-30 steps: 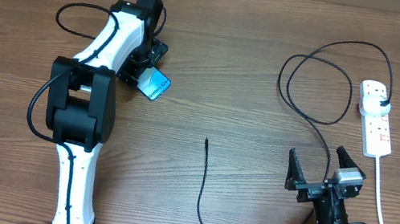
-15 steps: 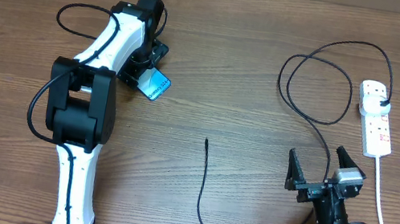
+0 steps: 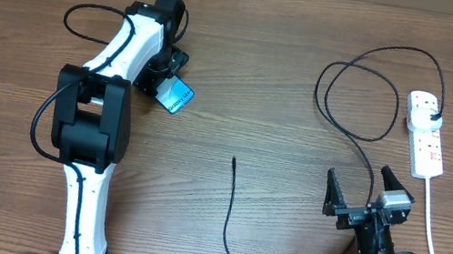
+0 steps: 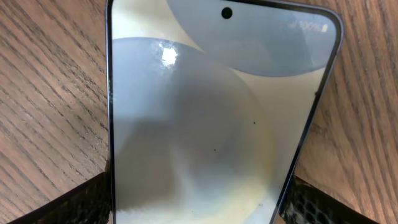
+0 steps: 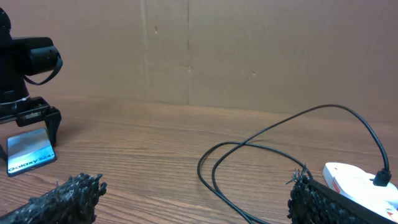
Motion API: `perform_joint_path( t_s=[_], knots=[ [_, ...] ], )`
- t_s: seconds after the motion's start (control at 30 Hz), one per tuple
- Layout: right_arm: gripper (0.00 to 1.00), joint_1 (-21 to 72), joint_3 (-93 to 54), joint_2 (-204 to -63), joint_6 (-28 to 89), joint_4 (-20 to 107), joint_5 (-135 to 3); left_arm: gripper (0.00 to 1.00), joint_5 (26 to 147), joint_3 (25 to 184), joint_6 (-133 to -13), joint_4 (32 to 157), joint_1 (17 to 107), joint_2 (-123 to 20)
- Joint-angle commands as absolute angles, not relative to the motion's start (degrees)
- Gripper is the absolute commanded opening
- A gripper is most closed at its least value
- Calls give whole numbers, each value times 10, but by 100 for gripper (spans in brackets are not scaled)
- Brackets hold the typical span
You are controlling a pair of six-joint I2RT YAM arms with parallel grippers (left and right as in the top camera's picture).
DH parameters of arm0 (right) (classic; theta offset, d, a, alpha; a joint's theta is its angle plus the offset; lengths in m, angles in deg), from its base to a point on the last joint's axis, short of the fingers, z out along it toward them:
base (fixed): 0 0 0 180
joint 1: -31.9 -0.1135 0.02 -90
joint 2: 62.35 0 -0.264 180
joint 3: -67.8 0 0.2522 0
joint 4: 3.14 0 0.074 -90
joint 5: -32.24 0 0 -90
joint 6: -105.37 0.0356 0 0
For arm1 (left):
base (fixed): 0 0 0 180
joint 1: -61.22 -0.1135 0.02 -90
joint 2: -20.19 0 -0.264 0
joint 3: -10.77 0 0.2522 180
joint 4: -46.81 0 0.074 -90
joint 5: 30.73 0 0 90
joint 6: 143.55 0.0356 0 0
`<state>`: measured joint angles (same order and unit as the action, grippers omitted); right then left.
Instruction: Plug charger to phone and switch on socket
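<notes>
One phone (image 4: 199, 112) comes first. It sits in the upper left of the overhead frame with its screen lit, and it fills the left wrist view. The left gripper (image 4: 200, 208) straddles it, with the dark pads (image 4: 87, 200) against or just beside its long edges at the bottom corners of that view. I cannot tell whether the jaws are pressing or only flanking it.

I judge the step in hand to be securing the phone. To do it well I want an even pinch on both long edges, no twist, and the port end left reachable. The camera hole is on the wrist side, so the port end sticks out clear of the gripper, which helps me.

Out from there, the charger (image 3: 228, 220) lies slack. Its connector tip (image 3: 234, 160) is at mid-frame, well apart from the phone. The cable runs down and round, then loops up to the socket (image 3: 427, 142) at the right edge, where its plug sits in the strip.

My right gripper (image 3: 359, 175) rests at the lower right with its jaws wide apart and holding nothing.

Everything lies on a brown wood-grain table (image 3: 265, 60), and a plain cardboard-coloured wall (image 5: 249, 50) stands behind it.
</notes>
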<state>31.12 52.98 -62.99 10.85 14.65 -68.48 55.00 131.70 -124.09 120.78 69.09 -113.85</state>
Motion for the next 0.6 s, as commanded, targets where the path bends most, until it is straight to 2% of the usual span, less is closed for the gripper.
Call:
perform_joint_path(
  t_s=[0.0, 0.57],
  knots=[
    [100, 313, 536, -625, 108, 144, -688, 86, 560, 1296, -1238, 1207, 695, -1155],
    [100, 313, 536, -625, 108, 144, -688, 77, 562, 1296, -1238, 1206, 695, -1155]
  ],
)
